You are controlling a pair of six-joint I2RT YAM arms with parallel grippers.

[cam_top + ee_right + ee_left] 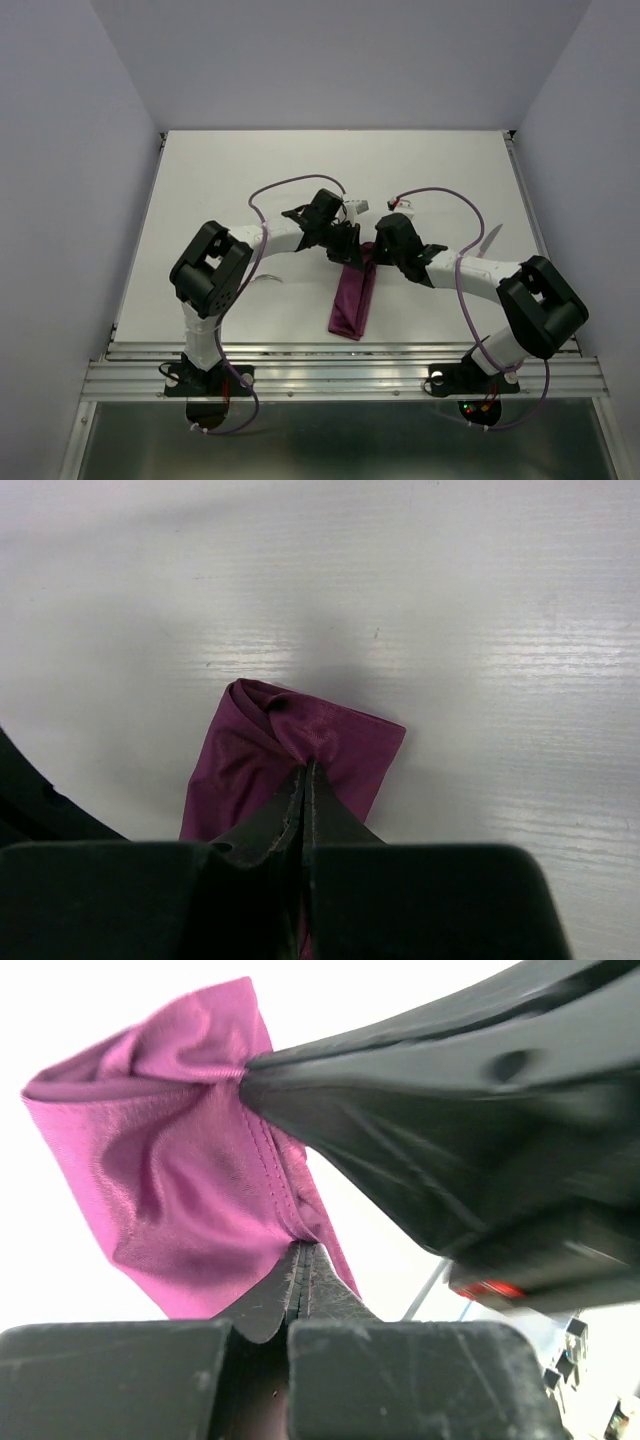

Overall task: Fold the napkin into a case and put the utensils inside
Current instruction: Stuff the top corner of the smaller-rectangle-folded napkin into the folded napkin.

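Note:
The burgundy napkin [351, 300] lies folded into a narrow strip, running from between the two grippers toward the table's near edge. My left gripper [350, 246] is shut on its far end; the bunched cloth [170, 1180] fans out above the pressed-together tips [303, 1252]. My right gripper [373, 254] is shut on the same end, with the fabric [320, 735] puckered at its tips [306, 770]. Its black body [470, 1110] pinches the cloth in the left wrist view. One slim utensil [490, 240] lies at the right. A pale sliver [264, 282], perhaps another utensil, shows by the left arm.
Both arms [215, 270] bend inward over the middle of the white table [230, 170], nearly touching. Purple cables [290, 185] loop above them. A metal rail [340, 375] runs along the near edge, and grey walls close in the sides and back.

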